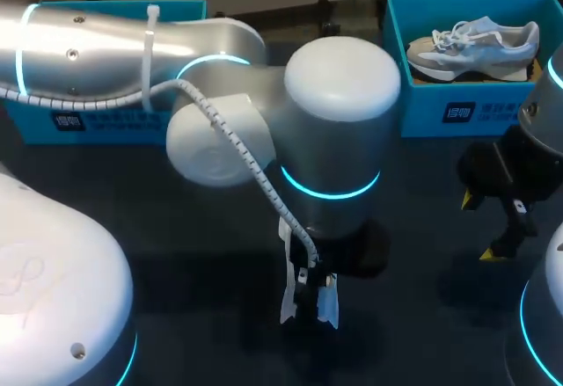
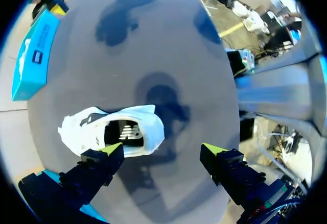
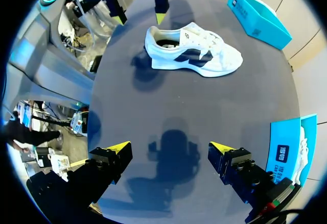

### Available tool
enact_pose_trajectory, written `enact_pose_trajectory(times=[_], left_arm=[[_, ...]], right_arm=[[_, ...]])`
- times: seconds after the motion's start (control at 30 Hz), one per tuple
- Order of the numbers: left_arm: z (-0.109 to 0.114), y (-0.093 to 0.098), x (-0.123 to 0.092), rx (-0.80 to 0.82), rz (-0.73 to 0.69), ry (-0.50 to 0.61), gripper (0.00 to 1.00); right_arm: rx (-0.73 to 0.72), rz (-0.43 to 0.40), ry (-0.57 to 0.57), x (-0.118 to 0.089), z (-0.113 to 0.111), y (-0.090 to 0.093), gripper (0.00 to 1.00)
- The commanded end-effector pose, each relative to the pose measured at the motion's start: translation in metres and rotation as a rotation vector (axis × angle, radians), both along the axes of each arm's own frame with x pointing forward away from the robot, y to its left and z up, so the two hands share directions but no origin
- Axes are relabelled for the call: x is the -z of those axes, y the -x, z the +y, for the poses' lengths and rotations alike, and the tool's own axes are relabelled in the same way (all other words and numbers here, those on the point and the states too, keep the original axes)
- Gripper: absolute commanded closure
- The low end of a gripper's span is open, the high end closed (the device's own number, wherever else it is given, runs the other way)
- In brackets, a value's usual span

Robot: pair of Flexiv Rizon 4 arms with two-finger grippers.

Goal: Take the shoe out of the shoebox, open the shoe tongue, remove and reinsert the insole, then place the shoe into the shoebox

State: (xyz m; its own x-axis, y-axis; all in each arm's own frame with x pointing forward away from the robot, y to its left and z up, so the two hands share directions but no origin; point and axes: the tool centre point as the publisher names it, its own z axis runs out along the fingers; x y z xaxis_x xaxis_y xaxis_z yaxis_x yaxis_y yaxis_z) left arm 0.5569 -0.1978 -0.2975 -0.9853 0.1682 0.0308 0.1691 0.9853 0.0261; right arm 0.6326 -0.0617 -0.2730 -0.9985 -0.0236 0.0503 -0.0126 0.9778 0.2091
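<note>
A white shoe with a dark side mark lies on its sole on the dark table, outside both boxes. My left gripper hangs open just above its heel end, one finger over the shoe's opening, nothing between the fingers. In the head view the left arm hides most of the shoe; only white bits show beside the left gripper. My right gripper stands open over bare table at the right, well apart from the shoe.
A blue shoebox at the back right holds a second, grey-white shoe. Another blue box stands at the back left, partly behind my left arm. Bare dark table lies between the two grippers.
</note>
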Motion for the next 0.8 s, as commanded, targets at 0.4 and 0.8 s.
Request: enact_pose_trajectory(times=[0.4, 0.8], left_arm=[[-0.006, -0.001, 0.047, -0.033, 0.011, -0.017, 0.00], [-0.013, 0.008, 0.075, -0.065, -0.007, -0.033, 0.00]], right_arm=[[0.000, -0.002, 0.001, 0.001, 0.000, 0.001, 0.00], [0.000, -0.002, 0.001, 0.001, 0.000, 0.001, 0.00]])
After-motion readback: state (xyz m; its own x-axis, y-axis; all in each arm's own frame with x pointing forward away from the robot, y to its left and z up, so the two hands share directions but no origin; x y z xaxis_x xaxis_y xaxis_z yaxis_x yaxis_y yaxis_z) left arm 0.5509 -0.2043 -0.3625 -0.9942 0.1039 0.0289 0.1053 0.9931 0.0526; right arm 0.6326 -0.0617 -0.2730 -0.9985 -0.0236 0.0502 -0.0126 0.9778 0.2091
